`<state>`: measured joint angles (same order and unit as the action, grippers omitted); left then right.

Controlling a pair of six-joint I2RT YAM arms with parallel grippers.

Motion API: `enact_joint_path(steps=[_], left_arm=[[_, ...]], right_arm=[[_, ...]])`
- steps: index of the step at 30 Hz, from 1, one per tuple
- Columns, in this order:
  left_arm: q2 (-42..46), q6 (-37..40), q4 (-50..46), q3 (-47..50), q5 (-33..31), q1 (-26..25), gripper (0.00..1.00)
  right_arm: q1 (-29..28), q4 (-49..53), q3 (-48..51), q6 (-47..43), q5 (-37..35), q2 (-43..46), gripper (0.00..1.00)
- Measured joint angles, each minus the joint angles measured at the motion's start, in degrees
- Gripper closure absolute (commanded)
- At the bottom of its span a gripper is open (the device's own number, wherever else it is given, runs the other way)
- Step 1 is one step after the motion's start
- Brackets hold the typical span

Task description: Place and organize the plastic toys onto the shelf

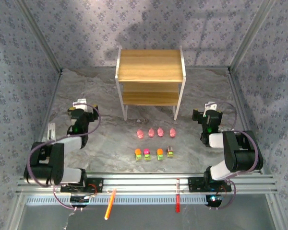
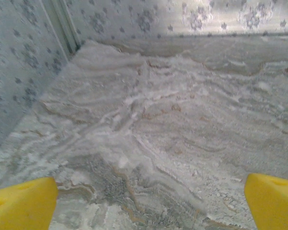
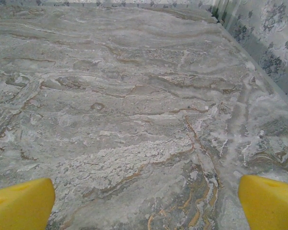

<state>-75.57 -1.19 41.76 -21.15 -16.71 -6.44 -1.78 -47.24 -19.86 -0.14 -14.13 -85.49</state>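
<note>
Both grippers are spread wide and hold nothing. The left gripper point(image 1: 79, 104) hangs over the marbled table point(image 1: 105, 143) on the left side and the right gripper point(image 1: 210, 106) over the right side. In each wrist view the yellow fingertips point(image 2: 24, 203) sit far apart with bare tabletop between them.

The toys lie between the arms in two short rows that run left to right, parallel to the front of the shelf point(image 1: 150, 64). The pink pigs point(image 1: 160, 132) form the far row, near the shelf's legs. The blocky yellow-green toys point(image 1: 160, 154) form the near row. None is on a board yet.

Each gripper points away from the bases, so the toys lie inward and slightly back from it. The right gripper looks nearer to the rows, so the rightmost pig seems the natural first pick.
</note>
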Motion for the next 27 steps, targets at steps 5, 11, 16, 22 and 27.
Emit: enact_joint_path(steps=[5, 11, 16, 22, 27], left_arm=[[8.57, 0.28, -1.62, 2.89, -5.75, -4.87, 0.00], [18.99, -0.44, -8.70, 3.80, -10.84, -12.44, 0.00], [30.01, -3.50, -18.21, 3.65, -12.52, -19.30, 0.00], [39.56, -6.56, -28.63, 3.21, -14.34, -27.23, 0.01], [40.65, -9.62, -36.22, 1.64, -14.75, -33.35, 0.00]], right_arm=[[-0.68, -0.63, 0.22, -0.35, -1.09, 0.11, 0.00], [-1.42, 2.80, 0.00, -0.31, -4.35, 4.68, 0.00], [-3.69, 7.41, -0.09, 1.09, -9.55, 11.67, 0.00], [-7.08, 25.62, -5.55, 10.05, -18.49, 20.48, 0.00], [-13.94, 45.46, -15.17, 21.66, -29.66, 24.02, 0.00]])
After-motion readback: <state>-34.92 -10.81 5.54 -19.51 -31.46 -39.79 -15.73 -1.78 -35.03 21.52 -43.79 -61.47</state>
